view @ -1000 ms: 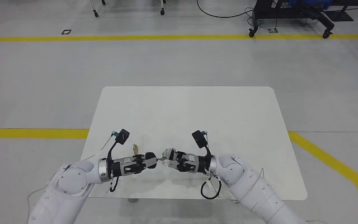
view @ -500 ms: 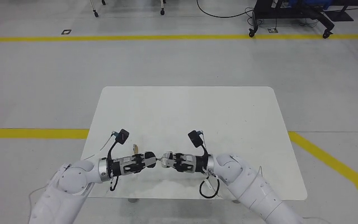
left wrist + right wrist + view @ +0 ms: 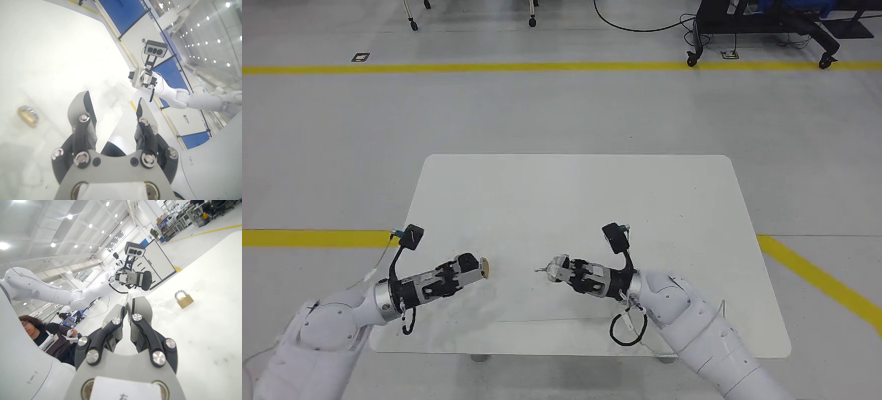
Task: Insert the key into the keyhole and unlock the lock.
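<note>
Left hand (image 3: 113,102): wide open, holding nothing. Lock (image 3: 483,265): lying on the bench (image 3: 642,200) well below that hand's fingertips, outside them. Right hand (image 3: 128,303): closed on the key (image 3: 540,268), well apart from the lock.

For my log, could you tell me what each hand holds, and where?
The left hand holds nothing; the right hand pinches the key, apparently by its head.
</note>
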You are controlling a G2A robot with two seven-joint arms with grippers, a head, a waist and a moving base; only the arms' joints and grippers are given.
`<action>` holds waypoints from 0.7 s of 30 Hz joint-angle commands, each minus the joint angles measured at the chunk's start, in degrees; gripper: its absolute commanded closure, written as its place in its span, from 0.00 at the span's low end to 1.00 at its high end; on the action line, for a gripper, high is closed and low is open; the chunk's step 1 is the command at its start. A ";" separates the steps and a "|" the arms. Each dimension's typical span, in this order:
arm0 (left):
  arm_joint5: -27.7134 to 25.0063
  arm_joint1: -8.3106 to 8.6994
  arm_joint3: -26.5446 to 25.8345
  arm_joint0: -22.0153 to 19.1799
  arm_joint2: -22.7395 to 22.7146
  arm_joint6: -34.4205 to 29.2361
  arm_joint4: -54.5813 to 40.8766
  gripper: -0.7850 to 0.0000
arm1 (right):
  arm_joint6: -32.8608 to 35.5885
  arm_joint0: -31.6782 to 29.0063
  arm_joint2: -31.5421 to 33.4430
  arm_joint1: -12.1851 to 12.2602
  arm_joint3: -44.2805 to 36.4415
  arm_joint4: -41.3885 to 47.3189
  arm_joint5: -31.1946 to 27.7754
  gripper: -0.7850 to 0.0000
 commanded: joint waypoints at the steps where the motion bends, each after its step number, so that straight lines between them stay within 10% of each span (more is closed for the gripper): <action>1: 4.87 0.89 -2.00 2.68 -4.87 -0.54 3.82 0.00 | -2.29 -2.37 3.56 0.91 -1.41 -2.31 0.00 1.00; 6: 27.56 1.64 -14.76 7.78 -8.43 7.13 26.96 0.00 | -3.00 -3.13 4.46 1.15 -1.91 -2.98 0.00 1.00; 11: 45.54 1.15 -23.91 6.74 0.84 6.10 46.58 0.00 | -3.00 -3.13 4.46 1.15 -1.91 -2.98 0.00 1.00; 18: 56.12 -0.65 -21.32 -3.47 13.67 -0.27 52.06 0.02 | -3.00 -3.13 4.46 1.15 -1.91 -2.98 0.00 1.00; 21: 58.06 -1.46 -19.29 -6.82 16.93 -1.38 51.35 0.26 | -3.00 -3.13 4.46 1.15 -1.91 -2.98 0.00 1.00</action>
